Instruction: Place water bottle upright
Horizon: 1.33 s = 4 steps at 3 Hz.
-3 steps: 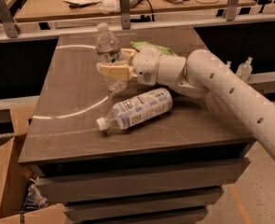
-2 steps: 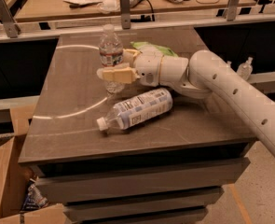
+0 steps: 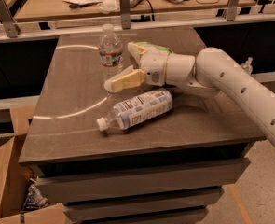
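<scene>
Water bottle (image 3: 110,50) stands upright at the back left of the table (image 3: 72,125), cap up, so the placing itself looks done; what seems left is for the gripper (image 3: 114,82) to clear off without knocking it. The gripper sits low, just beside the bottle's base on the near right; the claw is wide open; cannot tell whether it touches the bottle (nothing is visibly held in it). The fat bottle (image 3: 138,108) lies on its side nearer the front, apart from both. Against the frame a second ago: the gripper is then up against the bottle's lower half, and now sits slightly further right at the same height; the bottle is upright in both, the fat bottle unmoved.
</scene>
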Each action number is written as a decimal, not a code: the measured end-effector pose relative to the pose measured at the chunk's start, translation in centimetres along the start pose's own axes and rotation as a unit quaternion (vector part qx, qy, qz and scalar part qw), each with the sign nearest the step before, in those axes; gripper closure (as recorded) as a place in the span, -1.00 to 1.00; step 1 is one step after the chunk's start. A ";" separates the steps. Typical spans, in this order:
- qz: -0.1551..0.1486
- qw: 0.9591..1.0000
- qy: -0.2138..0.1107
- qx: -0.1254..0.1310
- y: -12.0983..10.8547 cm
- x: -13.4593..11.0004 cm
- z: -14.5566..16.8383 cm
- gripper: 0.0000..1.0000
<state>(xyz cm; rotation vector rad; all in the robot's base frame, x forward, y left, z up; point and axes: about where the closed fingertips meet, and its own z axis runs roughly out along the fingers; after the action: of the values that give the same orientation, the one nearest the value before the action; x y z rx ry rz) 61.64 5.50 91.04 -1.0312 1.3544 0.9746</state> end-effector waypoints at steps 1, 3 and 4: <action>0.000 1.000 0.018 0.006 0.1 -0.3 -1.4 -1.00; -0.019 0.997 0.062 0.052 -0.8 -1.6 -6.4 -1.00; -0.041 0.989 0.104 0.101 -1.5 -2.7 -9.6 -1.00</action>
<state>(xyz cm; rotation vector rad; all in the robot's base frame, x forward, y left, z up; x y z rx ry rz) 60.37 -4.03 94.14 -1.0465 1.5338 0.6673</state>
